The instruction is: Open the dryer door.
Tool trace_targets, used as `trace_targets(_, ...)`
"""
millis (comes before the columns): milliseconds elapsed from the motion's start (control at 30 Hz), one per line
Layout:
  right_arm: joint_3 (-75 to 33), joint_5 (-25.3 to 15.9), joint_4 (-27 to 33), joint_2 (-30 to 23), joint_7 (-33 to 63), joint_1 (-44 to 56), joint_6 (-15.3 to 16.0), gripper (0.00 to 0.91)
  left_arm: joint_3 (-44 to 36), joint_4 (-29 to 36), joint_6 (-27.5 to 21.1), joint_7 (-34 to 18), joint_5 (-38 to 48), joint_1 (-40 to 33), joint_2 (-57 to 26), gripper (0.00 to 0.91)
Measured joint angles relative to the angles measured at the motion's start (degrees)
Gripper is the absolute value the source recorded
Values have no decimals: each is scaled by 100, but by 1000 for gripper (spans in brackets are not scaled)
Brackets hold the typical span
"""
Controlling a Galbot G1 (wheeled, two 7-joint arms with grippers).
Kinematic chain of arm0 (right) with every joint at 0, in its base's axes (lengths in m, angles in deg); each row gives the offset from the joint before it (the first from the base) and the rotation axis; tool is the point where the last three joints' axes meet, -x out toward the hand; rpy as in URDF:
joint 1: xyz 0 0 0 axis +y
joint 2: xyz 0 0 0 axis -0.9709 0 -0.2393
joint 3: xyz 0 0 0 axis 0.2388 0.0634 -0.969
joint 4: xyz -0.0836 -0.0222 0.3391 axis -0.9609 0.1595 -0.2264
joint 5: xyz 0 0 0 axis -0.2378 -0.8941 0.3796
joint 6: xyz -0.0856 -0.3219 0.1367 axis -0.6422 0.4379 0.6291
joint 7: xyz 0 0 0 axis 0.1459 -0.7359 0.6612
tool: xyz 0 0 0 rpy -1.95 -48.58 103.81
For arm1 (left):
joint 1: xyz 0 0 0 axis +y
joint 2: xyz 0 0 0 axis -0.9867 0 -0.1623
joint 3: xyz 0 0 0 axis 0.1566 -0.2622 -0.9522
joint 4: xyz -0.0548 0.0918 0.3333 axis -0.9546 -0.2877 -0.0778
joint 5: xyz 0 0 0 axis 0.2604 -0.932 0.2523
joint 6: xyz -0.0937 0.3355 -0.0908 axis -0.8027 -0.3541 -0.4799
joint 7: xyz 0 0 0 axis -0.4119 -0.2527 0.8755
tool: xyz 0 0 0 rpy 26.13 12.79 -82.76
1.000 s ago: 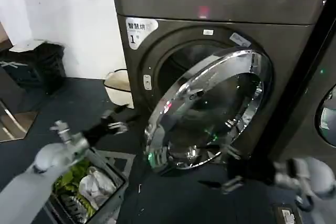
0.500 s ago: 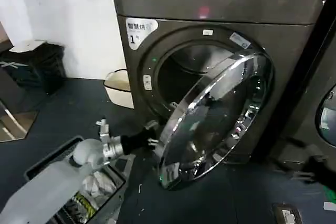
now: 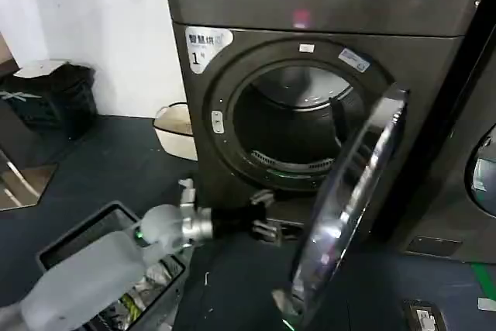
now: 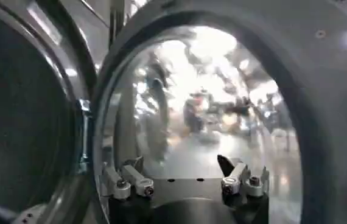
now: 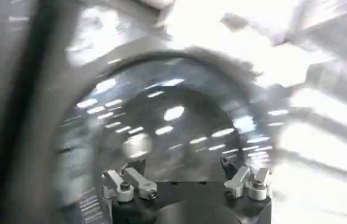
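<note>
The dryer (image 3: pixel 325 5), dark grey-bronze with a "1" sticker, stands ahead with its drum mouth (image 3: pixel 294 133) exposed. The dryer door (image 3: pixel 353 199) hangs wide open on its right hinge, nearly edge-on, with its chrome ring catching light. My left gripper (image 3: pixel 267 226) is open and holds nothing. It sits low in front of the machine, just below the drum mouth and left of the door's inner face. In the left wrist view the left gripper (image 4: pixel 179 167) faces the door's glass (image 4: pixel 210 103). The right gripper (image 5: pixel 176 167) is open before a blurred round chrome-ringed shape.
A laundry basket (image 3: pixel 70 239) holding clothes sits under my left arm at the lower left. A cream tub (image 3: pixel 174 125) stands by the dryer's left side and a black bin (image 3: pixel 54 98) by the wall. The neighbouring machine (image 3: pixel 480 168) is at the right.
The door has swung from partly open to wide open and nearly edge-on. My left gripper moved rightward along the machine's front. The right arm has left the head view.
</note>
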Motion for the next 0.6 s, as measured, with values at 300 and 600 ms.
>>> trace_targets(300, -1340, 107, 777, 424, 1080, 366, 237, 907, -995, -350, 29, -228, 116, -652, 841, 907)
trace_targets(600, -2179, 66, 832, 476, 708, 671, 196, 907, -1449, -1140, 37, -437, 12, -1039, 2009, 907)
